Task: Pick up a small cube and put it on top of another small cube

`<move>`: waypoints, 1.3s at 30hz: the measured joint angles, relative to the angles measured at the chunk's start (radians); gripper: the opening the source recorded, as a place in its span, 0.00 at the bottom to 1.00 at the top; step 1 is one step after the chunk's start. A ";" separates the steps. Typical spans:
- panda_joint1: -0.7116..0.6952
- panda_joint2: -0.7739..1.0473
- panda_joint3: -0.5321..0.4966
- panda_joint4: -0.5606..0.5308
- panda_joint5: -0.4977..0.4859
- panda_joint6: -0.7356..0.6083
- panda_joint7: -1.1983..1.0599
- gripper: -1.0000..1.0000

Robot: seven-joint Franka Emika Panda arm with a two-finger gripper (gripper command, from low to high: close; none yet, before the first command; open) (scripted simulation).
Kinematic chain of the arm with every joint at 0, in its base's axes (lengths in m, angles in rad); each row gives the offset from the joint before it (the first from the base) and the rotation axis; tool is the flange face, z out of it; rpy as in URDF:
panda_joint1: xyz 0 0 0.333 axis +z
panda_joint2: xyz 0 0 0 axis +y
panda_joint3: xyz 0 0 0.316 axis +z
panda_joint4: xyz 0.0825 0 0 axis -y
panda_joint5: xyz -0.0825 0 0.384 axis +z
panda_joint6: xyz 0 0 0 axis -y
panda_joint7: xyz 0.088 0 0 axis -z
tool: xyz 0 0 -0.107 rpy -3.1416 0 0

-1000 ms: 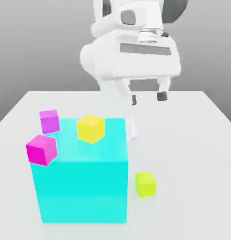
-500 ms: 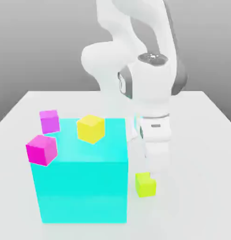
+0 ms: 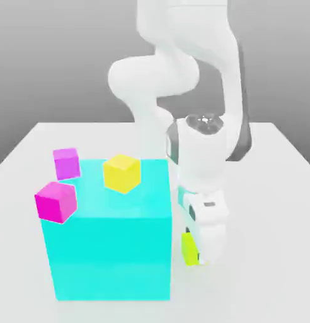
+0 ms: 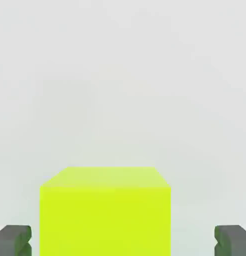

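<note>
- The small cube [image 3: 189,248] lies on the table [image 3: 271,189], just beside the big block [image 3: 110,240] (on the exterior view's right).
- The gripper [image 4: 123,242] straddles it, fingers [image 4: 12,240] apart.

Front overview; close hand camera downward

The white arm folds steeply down, its wrist pointing at the tabletop; the gripper [image 4: 123,242] hangs low with its dark fingertips [image 4: 13,239] spread wide apart, nothing clamped between them
</note>
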 joint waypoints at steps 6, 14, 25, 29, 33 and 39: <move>-0.009 0.008 0.010 0.001 0.003 0.005 -0.002 0.00; 0.091 -0.127 -0.123 -0.016 -0.109 -0.105 0.074 0.00; 0.078 -0.337 -0.173 -0.031 -0.223 -0.311 0.129 0.00; 0.076 -0.416 -0.184 0.014 -0.217 -0.428 0.088 0.00; 0.064 -0.501 -0.189 0.060 -0.242 -0.546 0.069 0.00; 0.007 -0.649 -0.207 0.132 -0.325 -0.747 0.014 0.00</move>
